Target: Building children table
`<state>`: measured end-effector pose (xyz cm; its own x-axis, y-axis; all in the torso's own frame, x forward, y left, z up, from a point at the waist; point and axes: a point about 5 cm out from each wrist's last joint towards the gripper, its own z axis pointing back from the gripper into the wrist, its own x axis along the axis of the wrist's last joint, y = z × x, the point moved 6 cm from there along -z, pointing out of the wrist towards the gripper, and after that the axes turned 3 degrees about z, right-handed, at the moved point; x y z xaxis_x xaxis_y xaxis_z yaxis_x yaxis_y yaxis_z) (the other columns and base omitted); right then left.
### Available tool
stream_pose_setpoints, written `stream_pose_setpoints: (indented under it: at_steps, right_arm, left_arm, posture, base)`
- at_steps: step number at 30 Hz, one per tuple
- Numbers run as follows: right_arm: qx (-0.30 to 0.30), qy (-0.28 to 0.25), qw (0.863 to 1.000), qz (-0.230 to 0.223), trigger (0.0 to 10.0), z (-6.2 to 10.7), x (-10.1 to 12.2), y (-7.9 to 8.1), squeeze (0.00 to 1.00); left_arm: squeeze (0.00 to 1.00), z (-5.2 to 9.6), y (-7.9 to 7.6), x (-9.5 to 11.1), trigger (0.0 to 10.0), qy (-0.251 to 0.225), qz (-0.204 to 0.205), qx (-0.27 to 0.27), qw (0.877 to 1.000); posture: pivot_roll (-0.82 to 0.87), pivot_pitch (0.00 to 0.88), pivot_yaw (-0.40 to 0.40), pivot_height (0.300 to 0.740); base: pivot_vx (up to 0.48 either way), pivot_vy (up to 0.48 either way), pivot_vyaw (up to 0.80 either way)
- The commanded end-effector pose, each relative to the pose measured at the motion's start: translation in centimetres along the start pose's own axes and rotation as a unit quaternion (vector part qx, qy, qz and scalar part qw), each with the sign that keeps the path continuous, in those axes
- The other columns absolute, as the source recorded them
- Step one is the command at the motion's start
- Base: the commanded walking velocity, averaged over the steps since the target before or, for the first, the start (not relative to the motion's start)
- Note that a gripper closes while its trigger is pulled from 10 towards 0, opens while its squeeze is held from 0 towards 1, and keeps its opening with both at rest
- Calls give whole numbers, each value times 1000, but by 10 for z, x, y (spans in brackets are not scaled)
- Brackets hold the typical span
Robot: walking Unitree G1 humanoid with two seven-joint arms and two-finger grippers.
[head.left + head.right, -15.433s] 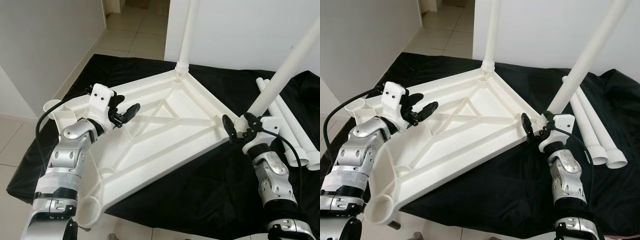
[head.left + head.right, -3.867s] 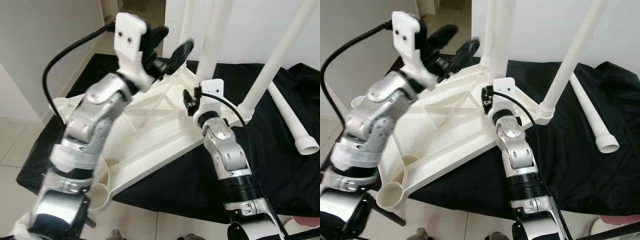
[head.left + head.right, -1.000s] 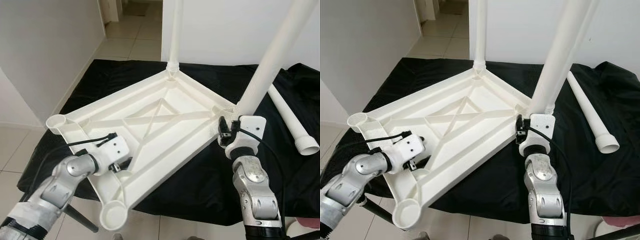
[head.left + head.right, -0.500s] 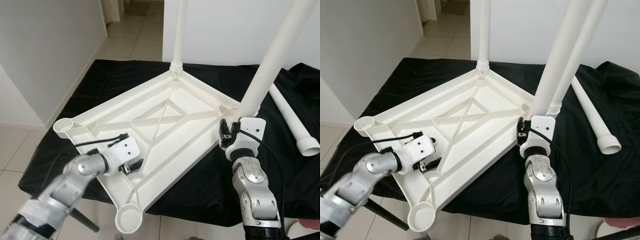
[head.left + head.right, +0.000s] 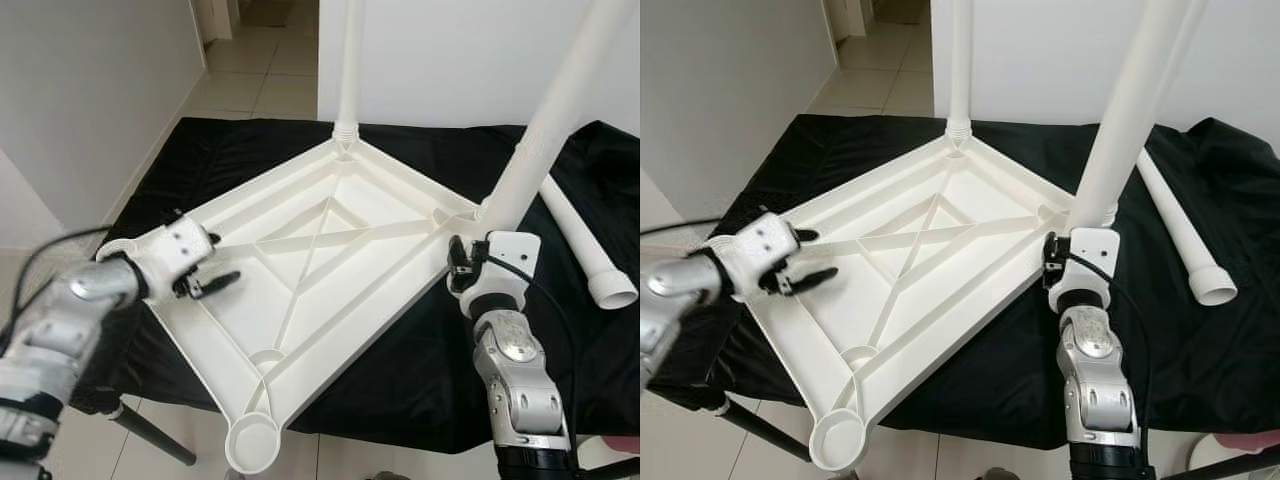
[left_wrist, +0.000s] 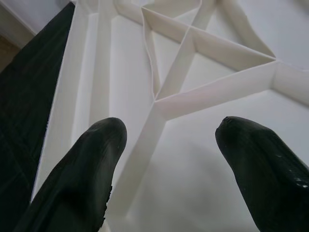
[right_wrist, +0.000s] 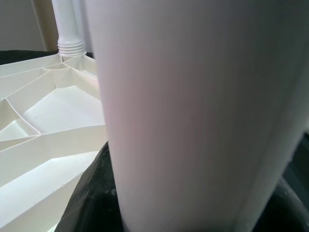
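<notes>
On the black cloth (image 5: 250, 150) lies the white tabletop (image 5: 330, 250), underside up, ribs exposed. Two legs stand in its corner sockets: the far leg (image 5: 350, 60) at the rear corner and the near leg (image 5: 555, 110) at the right corner. Two sockets carry no leg: the front socket (image 5: 252, 441) overhanging the cloth edge, and the left socket (image 5: 115, 248) beside the left arm. A spare leg (image 5: 590, 255) lies on the cloth, well apart to the right.

The right gripper (image 5: 470, 265) is closed around the base of a third leg; the right wrist view shows the tube pressed between its black fingers (image 7: 89, 203). The left gripper (image 5: 205, 280) hovers over the left panel of the tabletop with its fingers (image 6: 87, 169) spread apart and holding nothing.

Risks from this state:
- The held leg leans away from the robot. If the grip loosens, the leg can fall.
- The front corner is unsupported. Downward pressure from the left gripper may pivot the tabletop off the cloth.
- Torque applied to the near leg may rotate the whole tabletop, since nothing restrains it.
- The spare leg can roll if the cloth is dragged.
</notes>
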<state>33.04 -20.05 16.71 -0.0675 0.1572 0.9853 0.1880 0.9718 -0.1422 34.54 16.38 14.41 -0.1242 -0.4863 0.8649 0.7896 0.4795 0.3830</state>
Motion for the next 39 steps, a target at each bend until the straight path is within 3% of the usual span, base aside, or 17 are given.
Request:
stream_pose_setpoints:
  at_steps: [1, 2, 6, 7, 15, 16, 17, 24, 30, 39]
  right_arm:
    - [3, 1, 1000, 6, 10000, 0, -1, 1, 0]
    - [4, 2, 1000, 9, 10000, 1, -3, 0, 0]
    - [4, 3, 1000, 10, 10000, 1, -3, 0, 0]
    - [6, 5, 1000, 13, 10000, 2, -4, 0, 0]
    - [8, 4, 1000, 18, 10000, 2, -3, -2, 0]
    - [10, 4, 1000, 20, 10000, 2, -4, -1, 0]
    - [13, 5, 1000, 22, 10000, 2, -4, -1, 0]
    - [14, 5, 1000, 24, 10000, 2, -4, -1, 0]
    - [16, 7, 1000, 25, 10000, 4, -5, 0, 0]
    - [17, 7, 1000, 25, 10000, 4, -6, 0, 0]
  left_arm:
    - [0, 7, -19, -9, 10000, 6, 24, -77, 997]
    - [0, 11, -27, -12, 10000, 2, 45, -108, 993]
    - [0, 15, -35, -16, 10000, 7, 53, -132, 990]
    - [1000, 23, -56, -18, 10000, 7, 66, -185, 981]
    - [1000, 31, -70, -12, 10000, -11, 66, -223, 973]
    - [0, 35, -72, -14, 10000, -6, 57, -233, 971]
    - [0, 39, -77, -16, 10000, 0, 34, -246, 969]
    - [0, 42, -83, -12, 10000, -3, 26, -264, 964]
    - [0, 53, -98, -19, 10000, 15, -19, -301, 953]
    - [0, 56, -103, -24, 10000, 31, -25, -318, 947]
  posture:
    - [-53, 5, 27, 740]
    - [-53, 5, 27, 740]
    - [-55, 7, 27, 740]
    - [-57, 7, 26, 740]
    - [-56, 11, 20, 740]
    - [-56, 11, 18, 740]
    - [-54, 12, 13, 740]
    - [-56, 12, 15, 740]
    - [-58, 16, 20, 740]
    - [-56, 20, 23, 740]
  base:
    - [0, 0, 0]
    - [0, 0, 0]
    - [0, 0, 0]
    - [0, 0, 0]
    - [0, 0, 0]
    - [0, 0, 0]
    - [0, 0, 0]
    - [0, 0, 0]
    - [0, 0, 0]
    - [0, 0, 0]
